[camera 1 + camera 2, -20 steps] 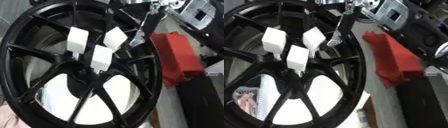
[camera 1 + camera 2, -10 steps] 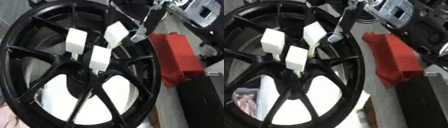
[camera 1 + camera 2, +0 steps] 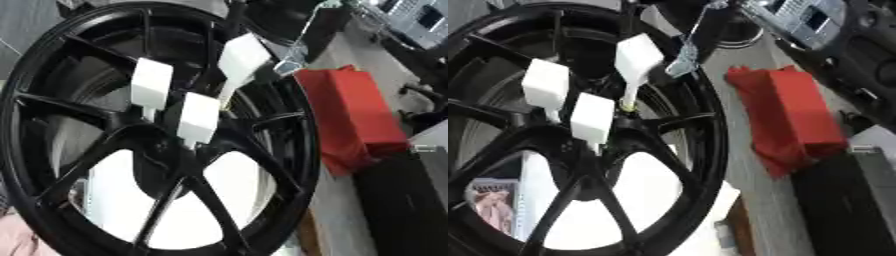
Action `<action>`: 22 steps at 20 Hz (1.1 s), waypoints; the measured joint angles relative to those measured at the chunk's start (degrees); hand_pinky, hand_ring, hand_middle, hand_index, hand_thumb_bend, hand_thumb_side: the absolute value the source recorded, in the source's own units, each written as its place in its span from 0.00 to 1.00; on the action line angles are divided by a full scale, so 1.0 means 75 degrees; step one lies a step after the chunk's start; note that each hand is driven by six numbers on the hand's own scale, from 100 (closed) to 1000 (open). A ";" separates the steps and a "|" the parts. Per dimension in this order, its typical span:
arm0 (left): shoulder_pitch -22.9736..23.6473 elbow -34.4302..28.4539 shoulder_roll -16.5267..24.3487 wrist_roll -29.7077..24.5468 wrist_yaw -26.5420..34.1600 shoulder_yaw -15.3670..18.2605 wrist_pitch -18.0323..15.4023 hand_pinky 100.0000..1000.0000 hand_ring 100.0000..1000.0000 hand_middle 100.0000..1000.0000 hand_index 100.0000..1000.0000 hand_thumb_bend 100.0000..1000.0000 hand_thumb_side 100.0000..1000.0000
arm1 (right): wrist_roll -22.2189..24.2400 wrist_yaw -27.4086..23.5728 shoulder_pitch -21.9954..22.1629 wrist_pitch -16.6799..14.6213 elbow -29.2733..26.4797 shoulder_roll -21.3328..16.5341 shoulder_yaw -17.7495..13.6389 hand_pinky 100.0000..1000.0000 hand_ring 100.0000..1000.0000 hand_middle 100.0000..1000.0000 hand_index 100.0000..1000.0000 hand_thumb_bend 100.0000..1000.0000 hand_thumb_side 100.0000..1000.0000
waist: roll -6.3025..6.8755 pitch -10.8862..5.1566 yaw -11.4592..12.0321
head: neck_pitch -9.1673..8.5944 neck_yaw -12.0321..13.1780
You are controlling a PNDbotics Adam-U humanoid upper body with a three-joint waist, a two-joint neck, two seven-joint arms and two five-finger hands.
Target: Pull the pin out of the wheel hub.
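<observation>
1. While the black alloy wheel hub (image 3: 105, 165) fills the left and centre of the frame, three white block-headed pins stand out of its middle, where the spokes meet.
2. The upper pin (image 3: 636, 62) sits highest, toward upper centre; its thin stem shows below the block, so it looks partly drawn out.
3. Just above and right of that pin hangs the right hand (image 3: 684, 62), a bulky black and silver arm reaching in from the upper right with a silvery tip; whether its fingers are apart or together cannot be told here.
4. The left hand shows in neither view.
5. Handling, as a judgement: each pin looks light and rigid, a matte blocky head on a narrow shaft; the flat sides of the head offer the best purchase, pulling straight along the stem.
6. The hub looks heavy, stiff and glossy, unlikely to shift.
7. The left pin (image 3: 150, 85) and the lower pin (image 3: 198, 119) sit nearer the centre bore.
8. A soft, creased red cloth (image 3: 350, 115) lies at centre right, beside a black box (image 3: 402, 200) at lower right.
</observation>
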 measured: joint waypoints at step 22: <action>0.0029 0.0000 0.0064 0.0074 0.0002 0.0011 -0.0074 0.90 0.42 0.53 0.73 0.00 0.71 | -0.0888 -0.1908 0.1362 0.0308 -0.0525 -0.1265 -0.1756 0.79 0.56 0.26 0.40 0.33 0.00 | 0.0146 -0.0001 -0.0163 | 0.0048 0.0178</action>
